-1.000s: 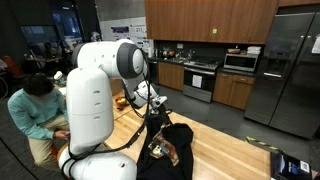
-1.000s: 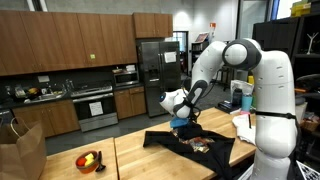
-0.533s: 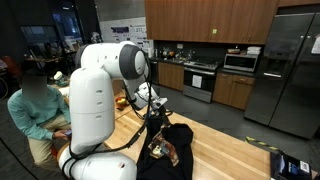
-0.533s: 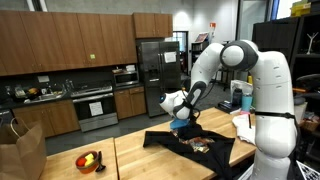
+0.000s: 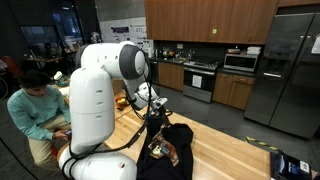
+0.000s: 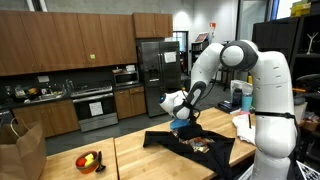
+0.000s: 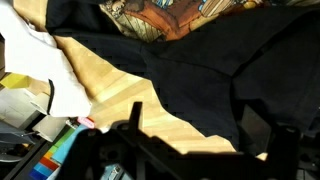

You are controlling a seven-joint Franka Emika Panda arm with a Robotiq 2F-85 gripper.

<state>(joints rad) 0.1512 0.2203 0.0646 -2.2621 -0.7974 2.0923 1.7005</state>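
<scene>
A black T-shirt with a brown and orange print lies crumpled on the wooden table. My gripper hangs well above the shirt's edge, where black cloth meets bare wood. It is open, with dark fingers standing wide apart at the bottom of the wrist view. Nothing lies between them and they touch nothing.
White paper and coloured packets lie beside the shirt. A bowl of fruit and a brown paper bag sit at one end of the table. A person sits close behind the robot's base. Kitchen cabinets and a refrigerator line the back wall.
The arm and gripper have sunk very slightly; the shirt has stayed where it was. The seated person's head has shifted a little.
</scene>
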